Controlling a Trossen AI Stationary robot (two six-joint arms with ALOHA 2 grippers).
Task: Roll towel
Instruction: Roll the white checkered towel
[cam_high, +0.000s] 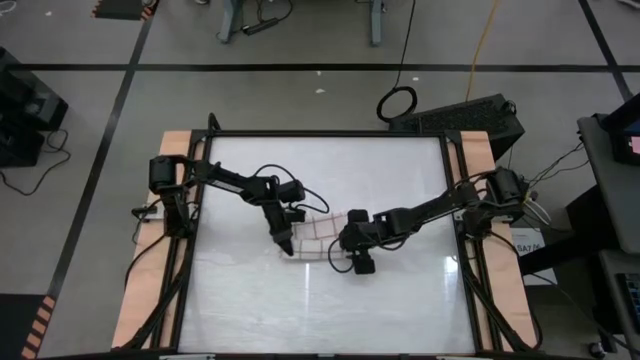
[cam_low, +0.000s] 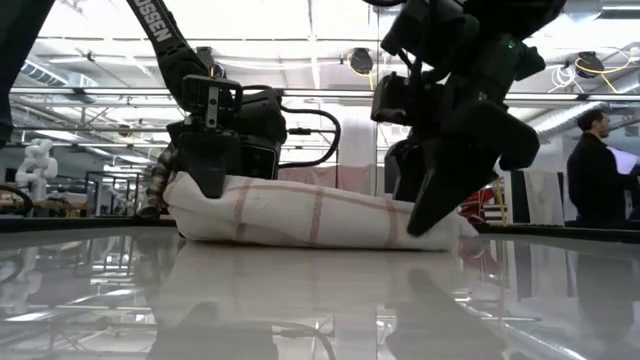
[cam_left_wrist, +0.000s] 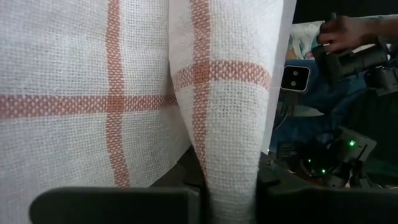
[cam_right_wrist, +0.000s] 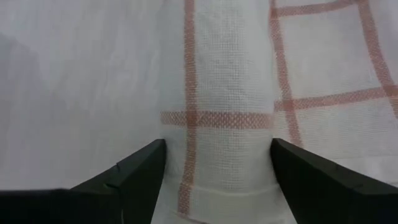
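The towel (cam_high: 312, 238), white with red-brown grid lines, lies in a loose roll on the table's middle, its long side resting on the glossy top (cam_low: 310, 215). My left gripper (cam_high: 286, 246) is at the roll's left end, shut on a fold of it (cam_left_wrist: 230, 205). My right gripper (cam_high: 350, 258) is at the roll's right end, open, tilted down. Its two fingers stand on either side of the rolled cloth (cam_right_wrist: 217, 180). My left gripper pinches a raised fold of the towel (cam_left_wrist: 227, 180) at the roll's left end between its two fingers. It comes slanting down from the table's far left. The cloth stands up from the fingers as a doubled ridge, and the roll stays on the table. My right gripper has a finger (cam_right_wrist: 140, 171) close beside each flank of the roll's right end (cam_right_wrist: 217, 149), coming steeply from above. I cannot tell whether the fingers touch the cloth.
Bare white tabletop (cam_high: 320, 310) spreads toward the near edge, and wooden side rails (cam_high: 150, 290) run along both sides. A person (cam_low: 597, 170) stands beyond the table on the right. A hand (cam_left_wrist: 342, 28) shows far off in the left wrist view.
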